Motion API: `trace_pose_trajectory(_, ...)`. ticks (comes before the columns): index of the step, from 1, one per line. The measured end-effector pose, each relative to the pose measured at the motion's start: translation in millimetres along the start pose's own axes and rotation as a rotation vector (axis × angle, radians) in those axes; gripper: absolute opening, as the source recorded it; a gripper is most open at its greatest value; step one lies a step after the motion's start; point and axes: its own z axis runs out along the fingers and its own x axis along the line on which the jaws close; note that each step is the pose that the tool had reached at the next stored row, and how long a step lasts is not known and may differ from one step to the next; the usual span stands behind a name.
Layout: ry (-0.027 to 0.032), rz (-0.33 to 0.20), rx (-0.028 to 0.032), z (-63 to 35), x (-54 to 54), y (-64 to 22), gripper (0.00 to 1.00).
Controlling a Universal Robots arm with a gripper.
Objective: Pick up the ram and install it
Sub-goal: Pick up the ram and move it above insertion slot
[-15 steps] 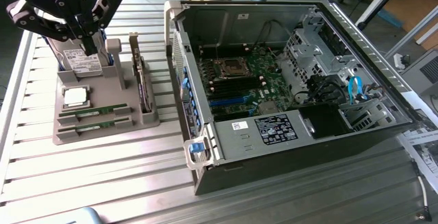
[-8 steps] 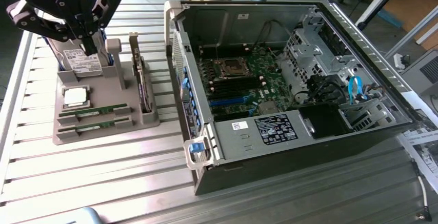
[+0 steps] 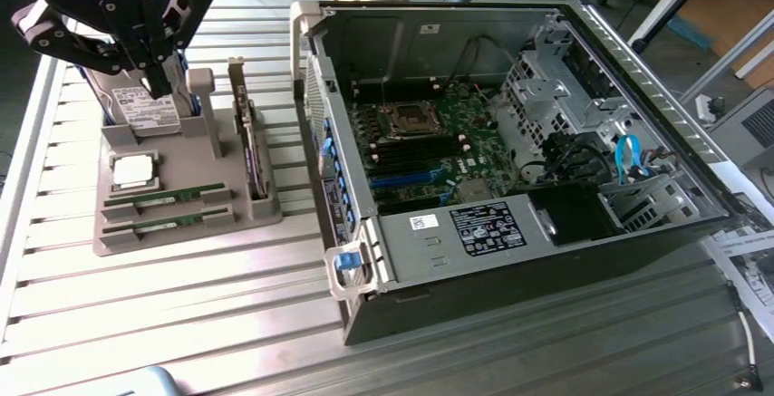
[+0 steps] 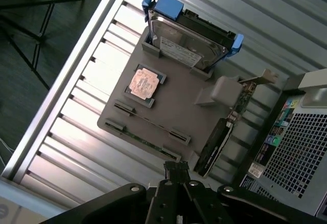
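Observation:
Two slim green ram sticks lie side by side in slots of the grey parts holder (image 3: 181, 242): one ram (image 3: 166, 198) behind, the other ram (image 3: 158, 225) in front. In the wrist view they show edge-on as thin strips, ram (image 4: 153, 123) and ram (image 4: 144, 142). My black gripper (image 3: 159, 86) hangs above the holder's far end, over the hard drive (image 3: 143, 106), well apart from the sticks. Its fingers (image 4: 177, 169) are shut together with nothing between them.
The holder also carries a square CPU chip (image 3: 133, 171) and an upright expansion card (image 3: 248, 138). An open PC case (image 3: 362, 233) lies on the exterior view's right with its motherboard (image 3: 436, 147) exposed. All stand on a ribbed metal table (image 3: 181, 323).

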Motion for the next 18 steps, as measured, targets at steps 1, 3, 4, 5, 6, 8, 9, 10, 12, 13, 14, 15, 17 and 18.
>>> trace_pose_trajectory(1, 0.0001, -0.004, -0.0001, 0.0, 0.0, 0.0, 0.11)
trace_pose_trajectory(3, 0.0005, -0.012, -0.0003, 0.0, 0.0, -0.1, 0.11)
trace_pose_trajectory(4, 0.0007, -0.016, -0.0004, 0.0, 0.0, 0.0, 0.11)
trace_pose_trajectory(5, 0.0008, -0.020, -0.0005, 0.0, 0.0, 0.0, 0.11)
trace_pose_trajectory(6, 0.0010, -0.024, -0.0006, 0.0, 0.0, 0.0, 0.11)
trace_pose_trajectory(8, 0.0013, -0.031, -0.0008, 0.0, 0.0, 0.0, 0.11)
trace_pose_trajectory(9, 0.0014, -0.035, -0.0008, 0.0, 0.0, 0.0, 0.11)
trace_pose_trajectory(10, 0.0016, -0.039, -0.0010, 0.0, 0.0, 0.0, 0.11)
trace_pose_trajectory(12, 0.0019, -0.046, -0.0011, 0.0, 0.0, 0.0, 0.11)
trace_pose_trajectory(13, 0.0021, -0.050, -0.0012, 0.0, 0.0, 0.0, 0.11)
trace_pose_trajectory(14, 0.0023, -0.054, -0.0013, 0.0, 0.0, 0.0, 0.11)
trace_pose_trajectory(15, 0.0025, -0.058, -0.0014, 0.0, 0.0, 0.0, 0.11)
trace_pose_trajectory(17, 0.0028, -0.065, -0.0015, 0.0, 0.0, 0.0, 0.11)
trace_pose_trajectory(18, 0.0029, -0.069, -0.0016, 0.0, 0.0, 0.0, 0.11)
